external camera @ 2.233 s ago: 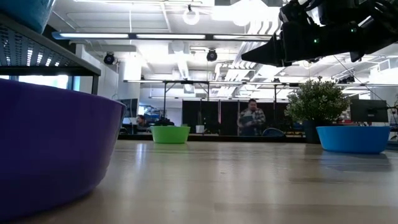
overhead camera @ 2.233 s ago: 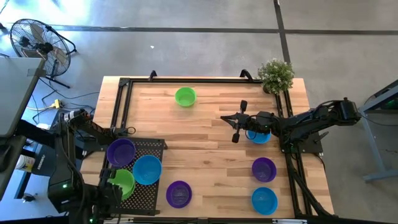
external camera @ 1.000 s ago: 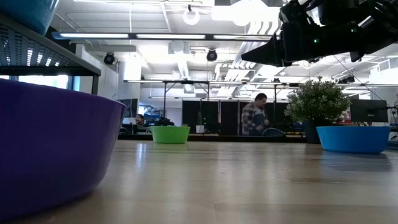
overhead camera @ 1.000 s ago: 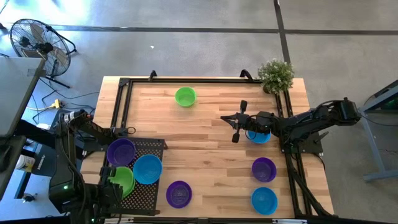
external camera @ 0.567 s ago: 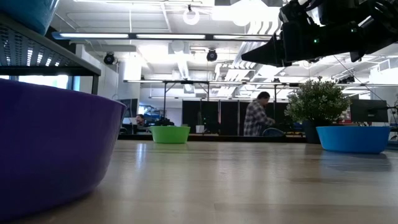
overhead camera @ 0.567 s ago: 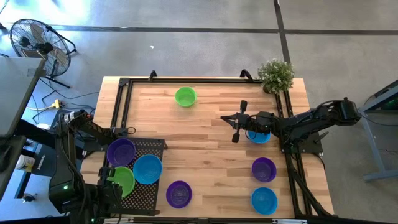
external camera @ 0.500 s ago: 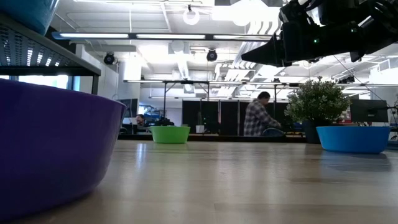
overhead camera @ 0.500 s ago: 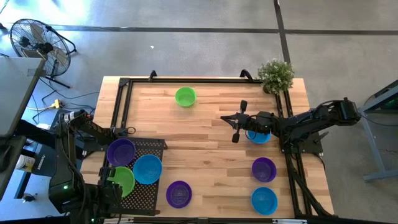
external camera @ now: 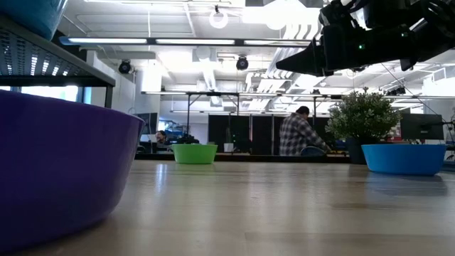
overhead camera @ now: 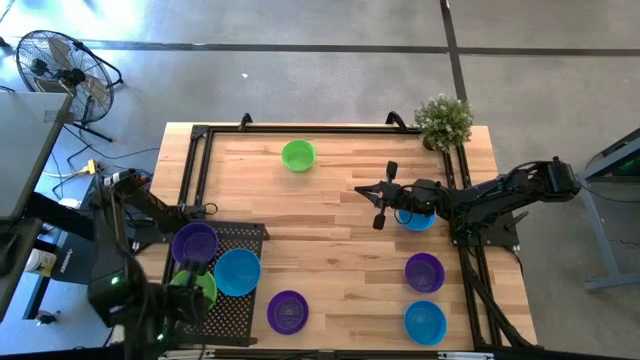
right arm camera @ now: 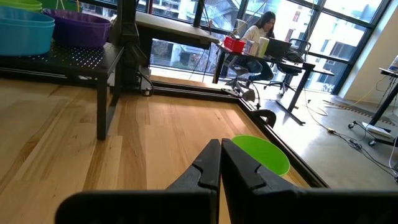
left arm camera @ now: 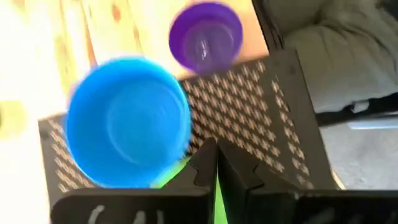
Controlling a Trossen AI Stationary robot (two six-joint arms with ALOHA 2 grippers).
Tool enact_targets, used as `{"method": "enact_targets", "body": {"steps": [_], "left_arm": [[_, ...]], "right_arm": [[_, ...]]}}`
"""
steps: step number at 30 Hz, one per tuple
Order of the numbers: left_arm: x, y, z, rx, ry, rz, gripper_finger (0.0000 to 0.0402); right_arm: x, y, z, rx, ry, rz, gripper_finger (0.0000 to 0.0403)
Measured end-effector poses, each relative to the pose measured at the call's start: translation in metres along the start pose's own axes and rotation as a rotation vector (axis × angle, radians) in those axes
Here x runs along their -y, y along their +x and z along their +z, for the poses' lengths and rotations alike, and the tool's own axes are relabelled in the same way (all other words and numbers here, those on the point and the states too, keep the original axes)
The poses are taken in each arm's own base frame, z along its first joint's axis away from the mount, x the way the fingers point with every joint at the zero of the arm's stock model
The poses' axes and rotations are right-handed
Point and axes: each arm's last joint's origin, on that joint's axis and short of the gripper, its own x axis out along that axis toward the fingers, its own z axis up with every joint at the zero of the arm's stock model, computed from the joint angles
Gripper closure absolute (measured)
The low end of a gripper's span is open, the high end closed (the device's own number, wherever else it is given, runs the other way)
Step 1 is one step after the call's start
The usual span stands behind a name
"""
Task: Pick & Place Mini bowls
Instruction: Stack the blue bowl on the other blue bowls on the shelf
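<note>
High view, three purple bowls (overhead camera: 195,241), three blue bowls (overhead camera: 236,271)

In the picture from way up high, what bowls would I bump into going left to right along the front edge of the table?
Purple bowl → purple bowl farther right, then blue bowl just nearer the edge below it. The bowls on the black rack overlap, so I skip them.

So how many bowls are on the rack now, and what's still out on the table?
Done: purple bowl, blue bowl and green bowl sit on the black rack. In hand: nothing; left gripper is shut above it. Left: five bowls on the table; right gripper waits, shut.
</note>
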Motion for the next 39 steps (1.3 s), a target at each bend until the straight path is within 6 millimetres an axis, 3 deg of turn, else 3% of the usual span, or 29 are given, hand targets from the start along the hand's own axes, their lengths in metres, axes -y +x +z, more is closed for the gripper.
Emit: {"method": "enact_targets", "body": {"steps": [9,16,21,28,33,39], "left_arm": [[-0.038,0.007,0.036,0.115,0.22,0.013,0.04],[-0.069,0.016,0.055,0.179,0.271,-0.032,0.0401],[-0.09,0.036,0.041,0.237,0.29,-0.077,0.0401],[-0.134,0.041,0.018,0.457,0.245,-0.083,0.0401],[-0.162,0.046,0.004,0.569,0.191,-0.002,0.0401],[-0.185,0.072,-0.007,0.662,0.159,0.068,0.0401]], "right_arm": [[0.0,0.0,0.0,0.002,0.0,0.006,0.0403],[-0.001,0.0,0.0,0.001,-0.001,0.02,0.0402],[-0.001,0.0,-0.001,-0.003,-0.002,0.02,0.0402],[-0.001,0.0,-0.001,-0.005,-0.002,0.02,0.0402],[-0.001,0.0,-0.001,-0.005,-0.002,0.02,0.0403],[-0.001,0.0,-0.001,-0.005,-0.002,0.02,0.0402]]}}
